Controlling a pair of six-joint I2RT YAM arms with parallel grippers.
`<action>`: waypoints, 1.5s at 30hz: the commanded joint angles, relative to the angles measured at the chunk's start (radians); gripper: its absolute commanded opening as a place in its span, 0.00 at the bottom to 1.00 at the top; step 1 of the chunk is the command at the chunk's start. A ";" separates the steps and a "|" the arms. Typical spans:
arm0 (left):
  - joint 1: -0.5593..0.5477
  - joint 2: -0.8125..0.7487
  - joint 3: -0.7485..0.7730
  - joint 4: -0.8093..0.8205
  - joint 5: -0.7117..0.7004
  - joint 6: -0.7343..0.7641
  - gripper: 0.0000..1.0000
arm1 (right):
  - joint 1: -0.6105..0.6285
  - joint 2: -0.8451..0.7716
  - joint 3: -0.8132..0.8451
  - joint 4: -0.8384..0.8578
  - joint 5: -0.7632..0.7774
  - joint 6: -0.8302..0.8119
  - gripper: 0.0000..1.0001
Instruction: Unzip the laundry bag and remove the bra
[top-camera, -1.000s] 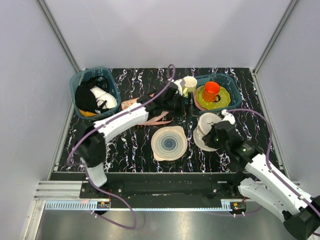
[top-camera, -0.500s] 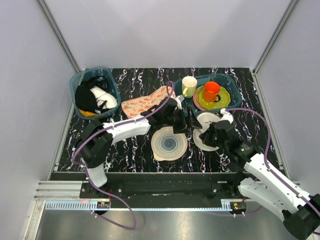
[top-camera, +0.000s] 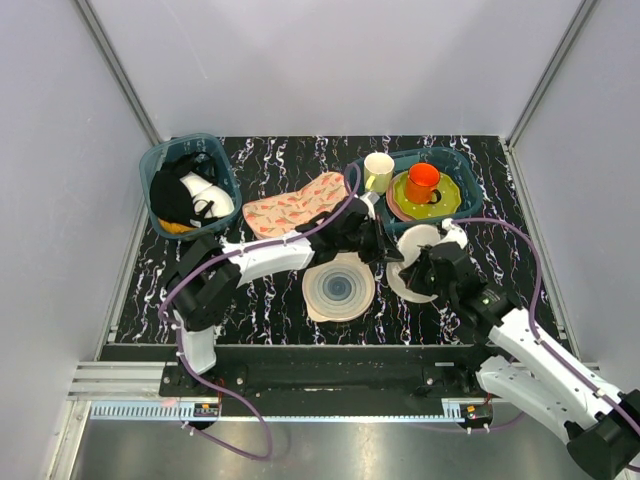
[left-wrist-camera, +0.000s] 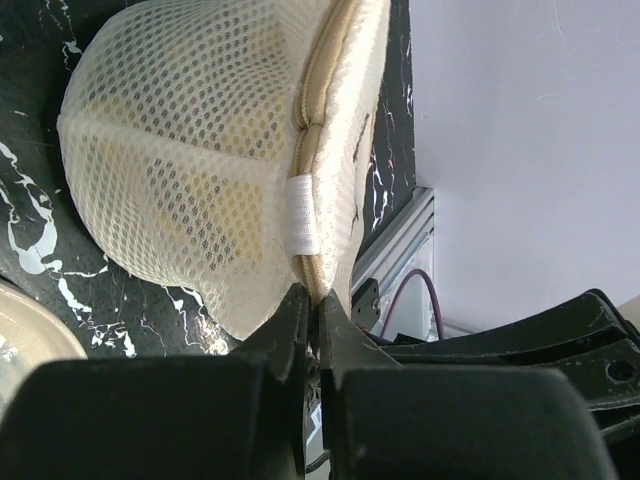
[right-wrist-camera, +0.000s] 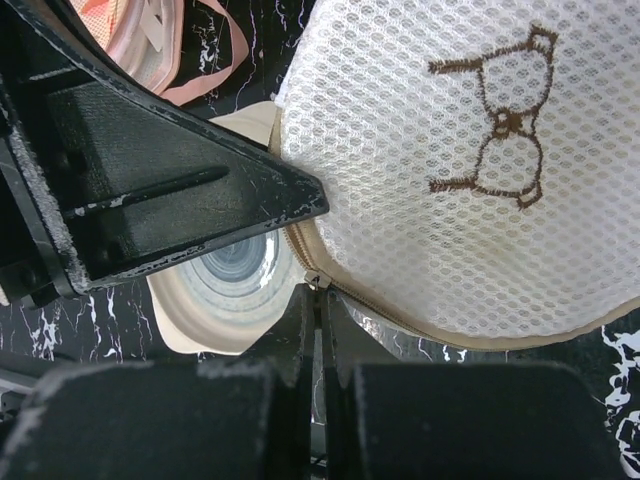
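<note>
The laundry bag (top-camera: 413, 243), a white domed mesh pouch with a small line drawing (right-wrist-camera: 505, 130), lies right of centre between my two grippers. My left gripper (left-wrist-camera: 315, 300) is shut on the tan zipper seam at the bag's edge (left-wrist-camera: 320, 120), coming in from the left (top-camera: 388, 248). On the near side, my right gripper (right-wrist-camera: 318, 292) is shut on the metal zipper pull (right-wrist-camera: 316, 280), below the bag in the top view (top-camera: 420, 270). The zipper looks shut. The bra shows only as a dull yellow patch through the mesh (left-wrist-camera: 225, 215).
A pale ringed disc (top-camera: 338, 286) lies just left of the bag. A pink carrot-patterned cloth (top-camera: 295, 205) is spread behind it. A teal basket (top-camera: 160, 158) of dark clothes sits at back left. Another teal basket (top-camera: 470, 172) at back right holds plates and an orange cup (top-camera: 423, 182); a cream cup (top-camera: 378, 170) stands beside it.
My left arm moved a short way down and sideways to the bag, and its open jaws shut on the zipper seam. The cloth now lies spread out. The right gripper kept its hold.
</note>
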 joint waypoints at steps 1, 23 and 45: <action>0.018 -0.050 0.044 -0.047 -0.075 0.067 0.00 | 0.002 -0.045 0.009 -0.028 0.069 -0.010 0.00; 0.166 0.051 0.271 -0.268 0.073 0.314 0.29 | -0.016 -0.083 0.003 -0.099 0.119 0.071 0.00; 0.028 -0.115 -0.014 -0.081 -0.036 -0.019 0.77 | -0.015 -0.013 -0.002 -0.007 0.082 0.033 0.00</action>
